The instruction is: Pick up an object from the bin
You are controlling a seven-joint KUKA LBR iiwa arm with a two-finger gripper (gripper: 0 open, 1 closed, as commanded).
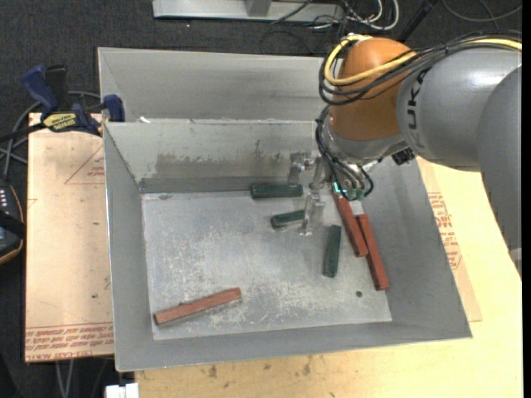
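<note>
We look down on the bin point(207, 247) from above, set a little back toward its near side and facing its far wall point(207, 77), whose inner face shows broader to us than the near one. We stand near enough that the bin takes most of the frame, with a margin of dark floor point(99, 15) beyond it. The arm point(473, 114) enters from our right, large against the bin.

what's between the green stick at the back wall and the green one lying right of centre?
Camera view: the gripper sits between the back-wall green stick and the right green stick, with a short green stick beside it.
</note>
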